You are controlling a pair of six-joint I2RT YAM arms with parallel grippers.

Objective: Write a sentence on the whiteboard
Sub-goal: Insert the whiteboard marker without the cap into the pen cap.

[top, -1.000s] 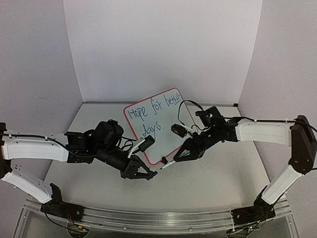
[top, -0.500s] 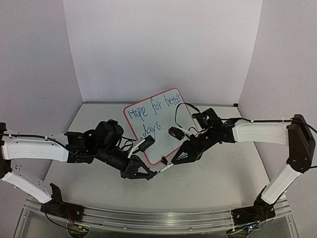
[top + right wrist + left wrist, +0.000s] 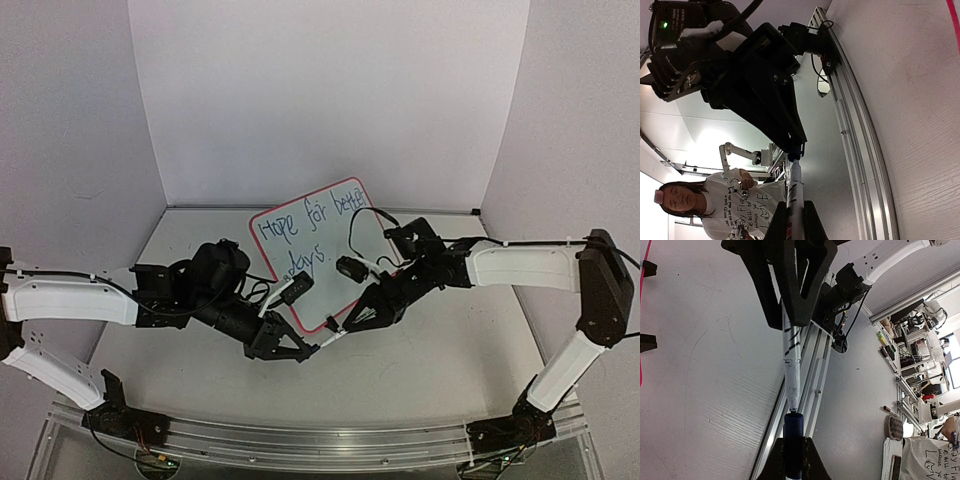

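The right end effector [image 3: 795, 206] is pinching a white marker barrel [image 3: 796, 180]. The left end effector [image 3: 793, 444] is pinching the dark blue cap [image 3: 793, 425], and the nib sits just at the cap's mouth. Behind them on the pale bench [image 3: 430, 370], the red-framed white whiteboard [image 3: 338, 275] stands tilted and carries the blue handwritten sentence [image 3: 305, 222]. The writing looks finished; only the capping seems left.
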